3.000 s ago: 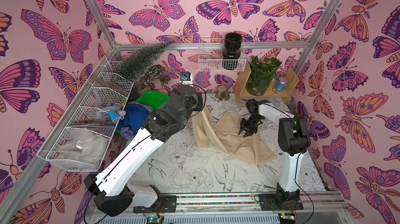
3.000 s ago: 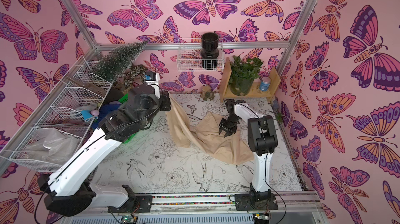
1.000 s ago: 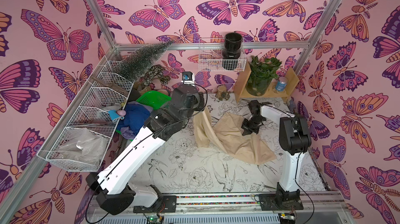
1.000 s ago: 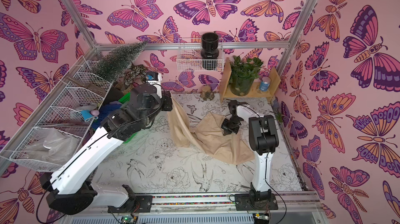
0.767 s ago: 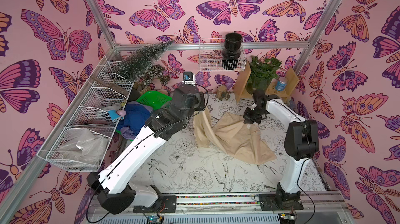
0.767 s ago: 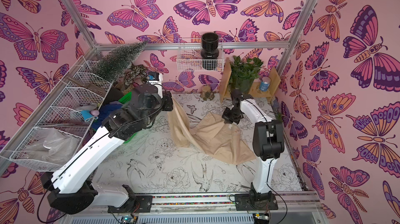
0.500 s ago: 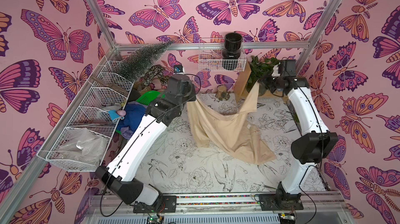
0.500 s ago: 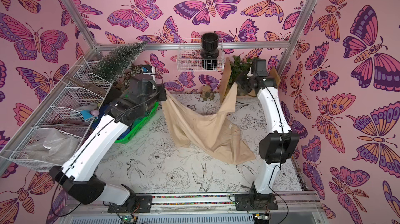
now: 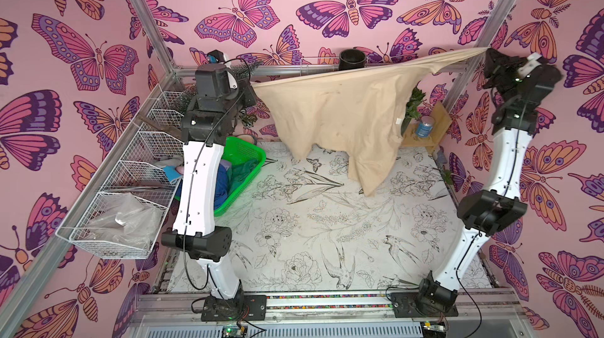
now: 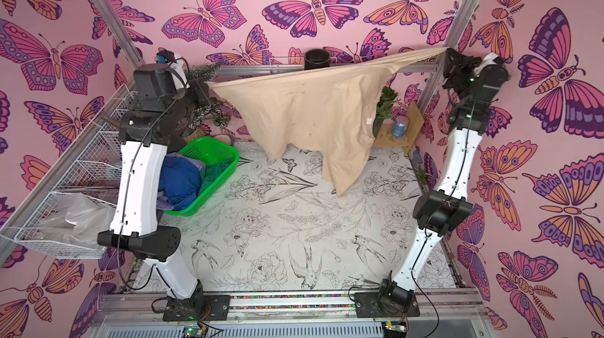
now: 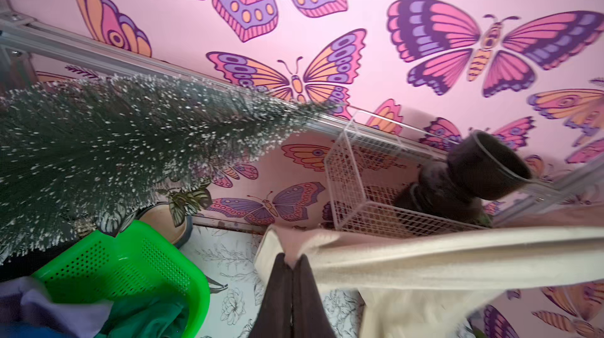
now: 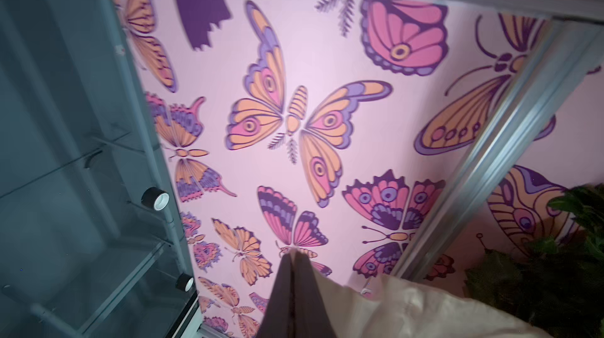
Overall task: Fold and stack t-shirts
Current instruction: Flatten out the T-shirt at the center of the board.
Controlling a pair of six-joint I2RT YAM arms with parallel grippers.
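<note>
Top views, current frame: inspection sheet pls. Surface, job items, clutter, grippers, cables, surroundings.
Surface: floral-print table, middle bare.
Job's things: beige t-shirt stretched in the air, held at two corners; blue t-shirt and dark green t-shirt bunched in the green basket.
Clutter: plastic bag in a wire basket; frosted tree; black vase; plant; blue can.
Grippers: left gripper shut on one corner of the beige t-shirt; right gripper shut on another.
Cables: black cables run along both arms, clear of the shirt.
Surroundings: butterfly walls, aluminium frame.
</note>
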